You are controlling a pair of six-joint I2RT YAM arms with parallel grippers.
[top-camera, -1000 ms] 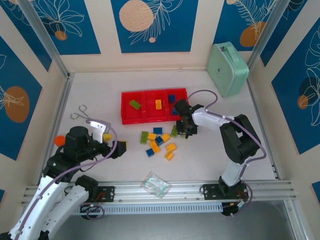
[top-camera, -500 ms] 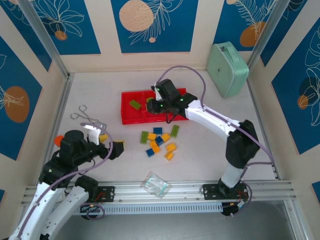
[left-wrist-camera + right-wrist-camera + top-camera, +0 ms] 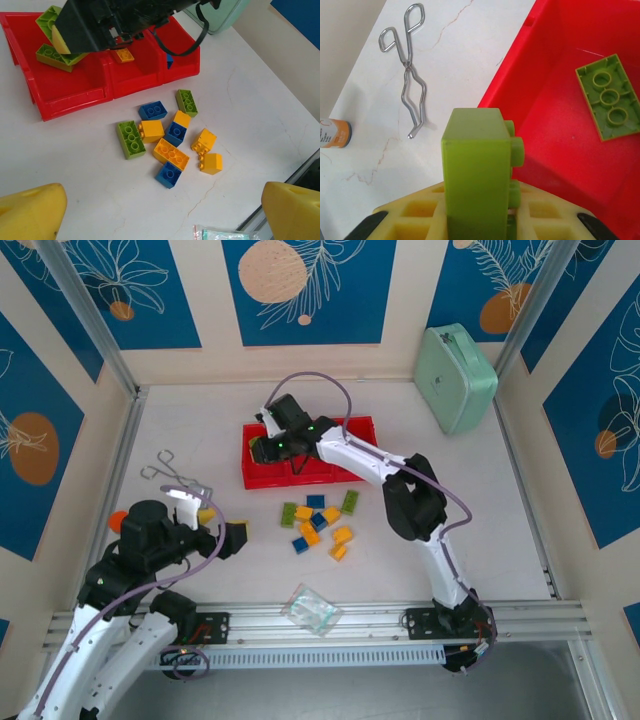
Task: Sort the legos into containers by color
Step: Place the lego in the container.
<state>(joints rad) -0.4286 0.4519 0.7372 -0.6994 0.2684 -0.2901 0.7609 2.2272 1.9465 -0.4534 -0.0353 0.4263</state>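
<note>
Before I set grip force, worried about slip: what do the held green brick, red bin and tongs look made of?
Green brick: smooth moulded plastic, studs and even colour. Red bin: likely glossy plastic, pale sheen on its floor. Tongs: thin shiny wire, probably steel.

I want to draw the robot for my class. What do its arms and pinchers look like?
The left arm and right arm are white tubes with chunky black joints. A thin lilac cable runs along each. The left gripper and right gripper have black bodies and two blocky yellow fingers with a grid of hollows.
</note>
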